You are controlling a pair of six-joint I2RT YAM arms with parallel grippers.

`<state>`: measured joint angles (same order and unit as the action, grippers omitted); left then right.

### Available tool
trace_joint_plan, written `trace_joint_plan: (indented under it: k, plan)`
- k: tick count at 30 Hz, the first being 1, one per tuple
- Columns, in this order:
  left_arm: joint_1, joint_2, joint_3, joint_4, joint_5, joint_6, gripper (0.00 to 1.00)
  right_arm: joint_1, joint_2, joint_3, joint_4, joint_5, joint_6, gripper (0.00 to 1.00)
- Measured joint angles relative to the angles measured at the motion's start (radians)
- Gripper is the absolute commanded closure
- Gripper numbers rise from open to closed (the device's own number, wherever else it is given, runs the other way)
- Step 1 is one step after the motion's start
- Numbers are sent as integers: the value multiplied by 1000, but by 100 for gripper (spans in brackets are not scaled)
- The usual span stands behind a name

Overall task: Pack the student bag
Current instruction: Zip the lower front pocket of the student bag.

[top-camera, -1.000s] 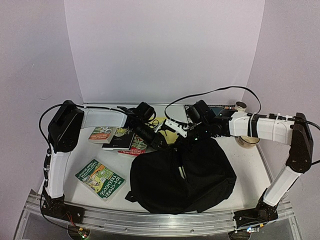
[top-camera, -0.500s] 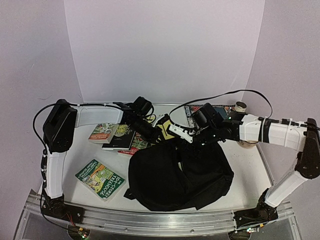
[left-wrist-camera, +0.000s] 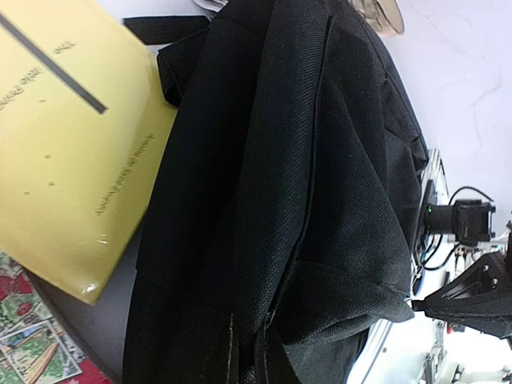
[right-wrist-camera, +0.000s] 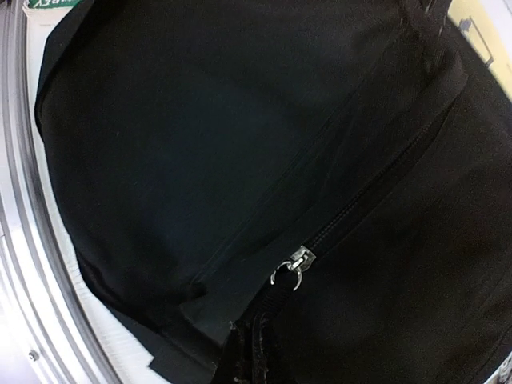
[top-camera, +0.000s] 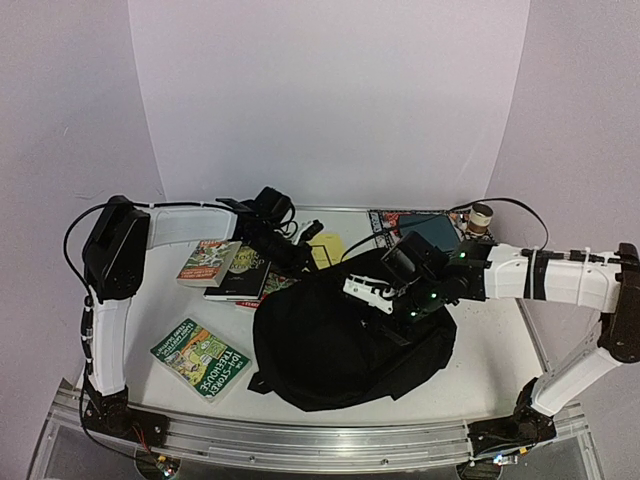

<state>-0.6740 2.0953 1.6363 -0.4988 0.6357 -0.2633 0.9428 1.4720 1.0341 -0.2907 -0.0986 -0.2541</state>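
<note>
The student bag point(top-camera: 340, 345), a large black fabric backpack, lies in the middle of the table. My left gripper point(top-camera: 296, 262) is at the bag's far left edge, shut on a fold of its fabric point(left-wrist-camera: 264, 240). In the left wrist view cloth covers its jaws. My right gripper point(top-camera: 388, 304) is over the top of the bag. It is shut on the black pull strap point(right-wrist-camera: 268, 316) that hangs from the silver zipper slider point(right-wrist-camera: 293, 267). The zipper track point(right-wrist-camera: 376, 192) runs up and to the right from the slider.
A green book point(top-camera: 200, 358) lies near the front left. A stack of books point(top-camera: 225, 268) sits left of the bag, and a yellow book point(top-camera: 325, 248) point(left-wrist-camera: 64, 152) lies behind it. More books point(top-camera: 415, 222) and a tape roll point(top-camera: 483, 212) are at the back right.
My left gripper closed on the bag's edge and drew back to the left. My right gripper moved nearer across the bag with the zipper pull. The bag shifted left.
</note>
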Motion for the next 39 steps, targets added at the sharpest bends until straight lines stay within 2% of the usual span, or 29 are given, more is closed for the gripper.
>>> trace_joint_plan:
  k: [11,24,33,35,39]
  plan:
    - [53,-5,0,-26,3,-39,100,20,-33,-76,-30,-28,117,100]
    - [81,-5,-6,-41,29,-92,100,25,-14,-80,5,-10,147,100]
    - [82,-100,-124,-9,-46,-94,100,34,-5,-58,-9,32,153,100]
    - [82,-117,-128,-9,-61,-88,95,34,-6,-52,-8,38,154,100]
    - [74,-122,-129,-9,-114,-74,72,35,-13,-47,-5,59,159,100]
